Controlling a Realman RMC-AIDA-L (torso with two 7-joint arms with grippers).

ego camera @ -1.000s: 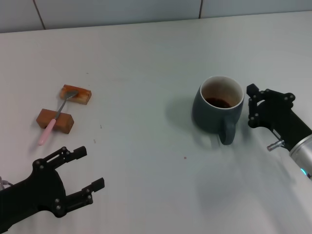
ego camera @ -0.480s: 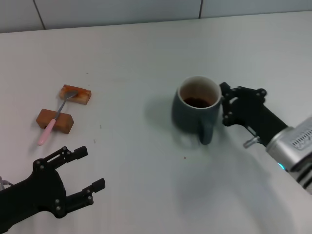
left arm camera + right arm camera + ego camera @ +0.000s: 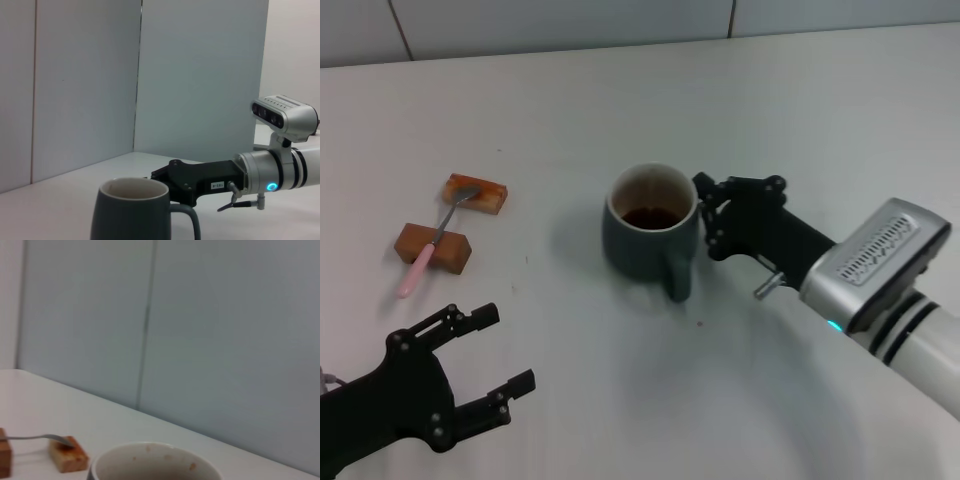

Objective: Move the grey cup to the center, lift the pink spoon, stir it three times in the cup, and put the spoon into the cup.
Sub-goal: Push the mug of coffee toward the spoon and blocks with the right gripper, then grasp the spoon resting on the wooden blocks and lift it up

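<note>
One grey cup [image 3: 652, 232] stands upright near the middle of the tabletop [image 3: 620, 100], its stubby handle turned toward the robot and dark brown liquid showing inside the pale wall. Against the cup's right flank sits the right claw [image 3: 705, 220], its black fingers pressed to or just beside the wall; they are together.

Progress, as judged from the layout: the first step, bringing the cup to the centre, looks close to done or just completing, since the cup sits roughly mid-table with the claw at its side. Lifting the spoon, the three stirs and the final placing into the cup are all left.

The pink spoon [image 3: 432, 242] lies well to the left of the cup, bridged across two brown wooden blocks [image 3: 433, 247]. Its long axis runs diagonally: the silver bowl rests on the farther block, pointing away from the robot and slightly rightward, while the pale pink handle slopes down past the nearer block toward the robot's left.

The left claw [image 3: 490, 360] hovers low at the near left, nearer the robot than the spoon's handle, fingers spread apart and empty.
</note>
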